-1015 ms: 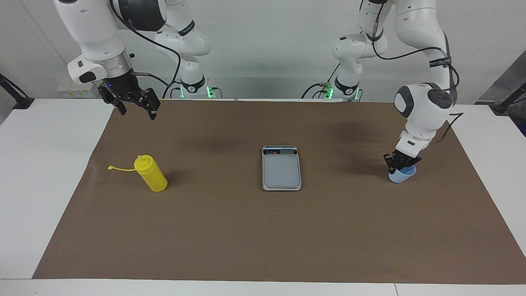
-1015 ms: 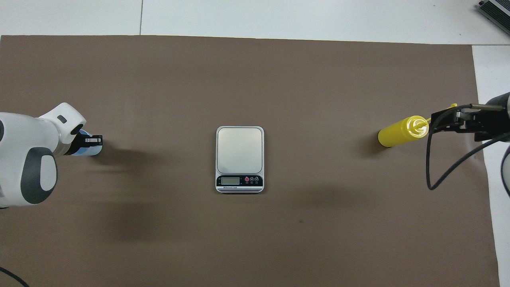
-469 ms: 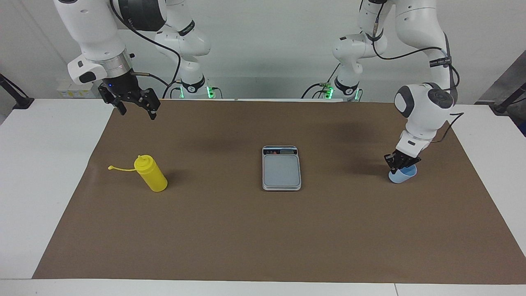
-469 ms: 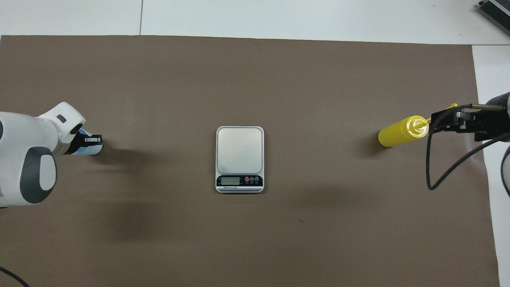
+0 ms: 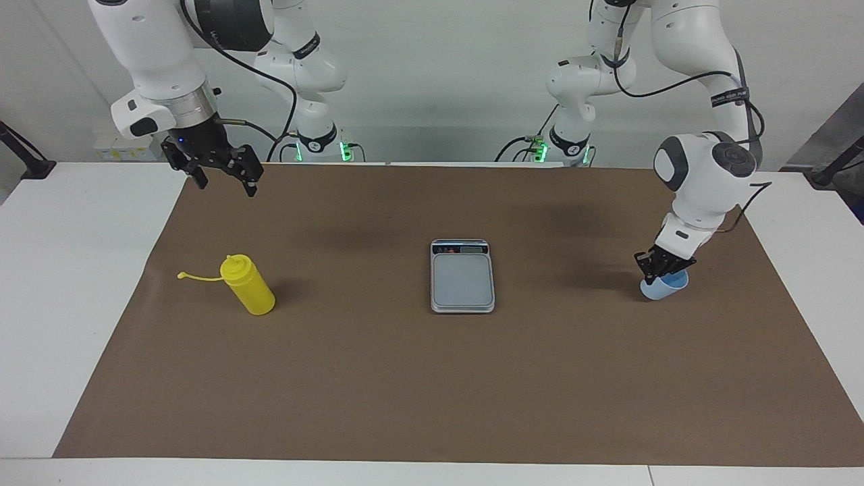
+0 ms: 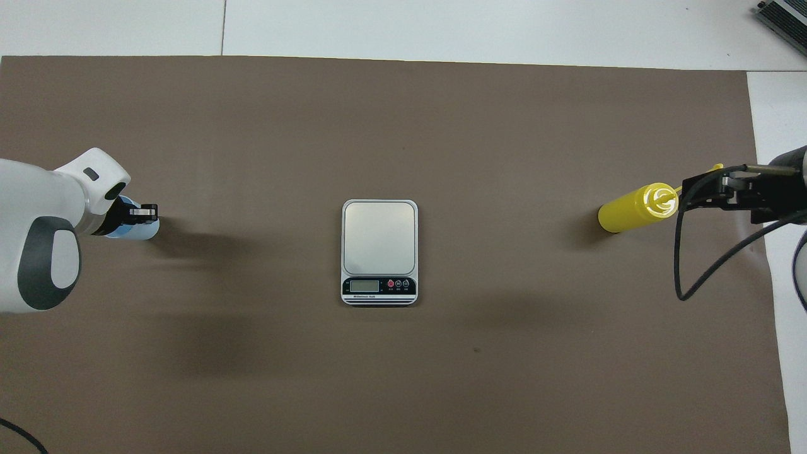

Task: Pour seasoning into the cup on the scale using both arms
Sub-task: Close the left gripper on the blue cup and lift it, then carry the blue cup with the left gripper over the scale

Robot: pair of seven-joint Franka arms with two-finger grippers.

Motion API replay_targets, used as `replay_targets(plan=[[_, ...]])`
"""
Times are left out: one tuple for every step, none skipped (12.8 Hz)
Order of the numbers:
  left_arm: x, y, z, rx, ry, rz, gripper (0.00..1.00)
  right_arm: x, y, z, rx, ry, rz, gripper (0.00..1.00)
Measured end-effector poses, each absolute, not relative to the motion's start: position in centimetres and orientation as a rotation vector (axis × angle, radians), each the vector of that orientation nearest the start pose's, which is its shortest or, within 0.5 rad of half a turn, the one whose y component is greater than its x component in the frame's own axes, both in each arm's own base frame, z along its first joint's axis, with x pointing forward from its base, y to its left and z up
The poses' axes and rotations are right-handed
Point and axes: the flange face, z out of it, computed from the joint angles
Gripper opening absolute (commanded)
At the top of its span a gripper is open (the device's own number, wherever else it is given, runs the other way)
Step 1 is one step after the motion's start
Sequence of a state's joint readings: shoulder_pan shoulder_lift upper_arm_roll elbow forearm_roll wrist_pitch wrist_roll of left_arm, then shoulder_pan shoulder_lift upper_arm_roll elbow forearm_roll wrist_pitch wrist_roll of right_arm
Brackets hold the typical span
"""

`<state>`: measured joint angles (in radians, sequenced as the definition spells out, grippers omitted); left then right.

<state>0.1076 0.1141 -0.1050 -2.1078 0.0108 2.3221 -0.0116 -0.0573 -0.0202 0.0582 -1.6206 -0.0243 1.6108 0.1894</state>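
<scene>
The light-blue cup point(image 5: 667, 286) is at the left arm's end of the brown mat, tilted, with my left gripper point(image 5: 658, 267) shut on its rim; in the overhead view the cup point(image 6: 137, 232) shows under the left gripper point(image 6: 144, 214). The yellow seasoning bottle point(image 5: 248, 287) stands at the right arm's end, its cap strap hanging out to the side. My right gripper point(image 5: 223, 182) is open and empty, high in the air above the mat's edge; seen from above the right gripper point(image 6: 709, 189) covers the strap beside the bottle point(image 6: 633, 208). The scale point(image 5: 463, 278) lies bare at the middle.
The brown mat point(image 5: 432, 391) covers most of the white table point(image 5: 67, 270). The scale's display strip point(image 6: 379, 287) faces the robots.
My left gripper has shifted slightly up and toward the left arm's end of the table, and the cup has moved with it. The right arm has not moved.
</scene>
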Motion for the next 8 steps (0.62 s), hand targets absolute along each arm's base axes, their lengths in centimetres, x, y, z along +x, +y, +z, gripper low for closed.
replay_targets(plan=[[57.5, -0.4, 37.8, -3.145, -0.045, -0.155, 0.03, 55.2, -0.2, 61.6, -3.152, 0.297, -0.02, 1.0], [57.9, -1.1, 38.3, -3.147, -0.075, -0.148, 0.03, 55.2, -0.2, 61.6, -3.152, 0.297, -0.02, 1.0], [58.3, -2.3, 38.9, -3.151, -0.11, -0.136, 0.03, 55.2, -0.2, 61.6, -3.152, 0.297, -0.02, 1.0], [58.6, -3.8, 39.6, -3.155, -0.137, -0.126, 0.03, 55.2, -0.2, 61.6, -3.152, 0.297, -0.02, 1.0], [58.8, -5.4, 40.2, -3.16, -0.167, -0.119, 0.03, 55.2, -0.2, 61.6, -3.152, 0.297, -0.02, 1.0], [58.9, -7.1, 40.9, -3.164, -0.205, -0.11, 0.03, 55.2, -0.2, 61.6, -3.152, 0.297, -0.02, 1.0], [58.9, -8.9, 41.8, -3.166, -0.245, -0.099, 0.03, 55.2, -0.2, 61.6, -3.152, 0.297, -0.02, 1.0], [58.9, -10.6, 42.7, -3.162, -0.28, -0.092, 0.03, 55.2, -0.2, 61.6, -3.152, 0.297, -0.02, 1.0]])
